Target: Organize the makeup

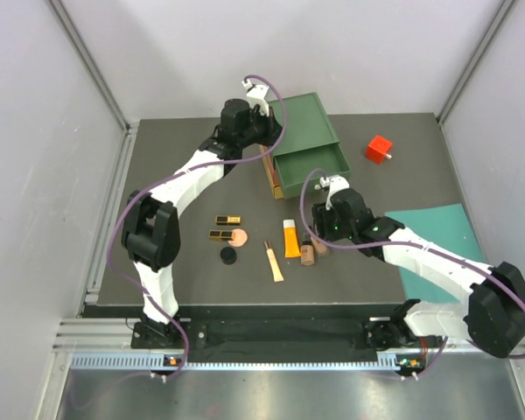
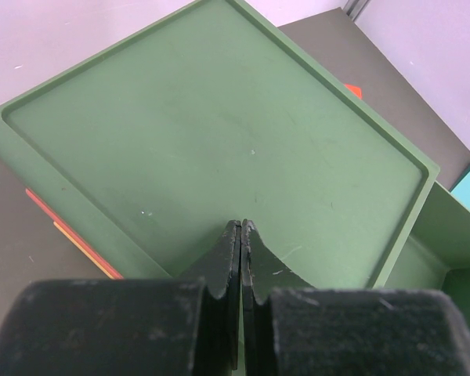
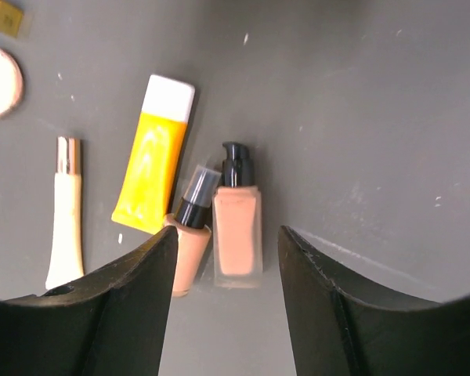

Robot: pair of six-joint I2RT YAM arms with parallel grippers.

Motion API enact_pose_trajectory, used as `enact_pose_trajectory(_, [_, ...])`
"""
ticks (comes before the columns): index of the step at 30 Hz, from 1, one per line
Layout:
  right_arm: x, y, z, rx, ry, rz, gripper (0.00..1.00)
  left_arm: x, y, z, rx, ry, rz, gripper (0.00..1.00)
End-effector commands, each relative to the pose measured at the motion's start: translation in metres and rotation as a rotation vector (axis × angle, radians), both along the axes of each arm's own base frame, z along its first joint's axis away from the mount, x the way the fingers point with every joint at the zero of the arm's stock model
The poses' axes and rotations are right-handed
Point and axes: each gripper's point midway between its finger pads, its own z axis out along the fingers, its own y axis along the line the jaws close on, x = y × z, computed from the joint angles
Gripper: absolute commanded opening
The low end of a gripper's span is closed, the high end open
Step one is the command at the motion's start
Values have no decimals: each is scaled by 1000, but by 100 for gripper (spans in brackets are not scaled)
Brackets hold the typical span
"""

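The makeup lies in a loose row on the dark mat. It includes two gold-black cases (image 1: pixel 228 220) (image 1: pixel 220 234), a round peach compact (image 1: pixel 238 236), a black disc (image 1: pixel 228 255), a slim peach tube (image 3: pixel 66 227) and a yellow-orange tube (image 3: pixel 154 164). Two tan bottles lie side by side, a square one (image 3: pixel 237 227) and a round one (image 3: pixel 189 247). My right gripper (image 3: pixel 227 235) hangs open just above them, a finger on either side and nothing held. My left gripper (image 2: pixel 241 225) is shut and empty over the near edge of the green drawer box's top (image 2: pixel 219 117).
The green box's top drawer (image 1: pixel 311 171) stands pulled out toward the makeup. A red cube (image 1: pixel 378 149) sits to the right of the box. A teal mat (image 1: pixel 433 245) lies under my right arm. White walls close in the workspace.
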Motion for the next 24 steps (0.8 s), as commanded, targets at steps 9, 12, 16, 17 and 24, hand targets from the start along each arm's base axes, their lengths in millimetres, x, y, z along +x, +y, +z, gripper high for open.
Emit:
enact_pose_trajectory(9, [-21, 7, -31, -30, 41, 50, 51, -8, 11, -66, 112, 166, 22, 0])
enact_pose_trajectory(12, [-24, 8, -39, -33, 55, 57, 51, -8, 11, -68, 114, 170, 21, 0])
enact_pose_trajectory(16, [-26, 9, -53, -66, 76, 64, 47, -10, 11, -70, 118, 178, 17, 0])
enact_pose_trajectory(17, [-27, 9, -56, -68, 88, 61, 47, -10, 11, -71, 119, 181, 16, 0])
enact_pose_trajectory(24, [-17, 18, -63, -93, 94, 63, 42, -12, 11, -73, 120, 188, 7, 0])
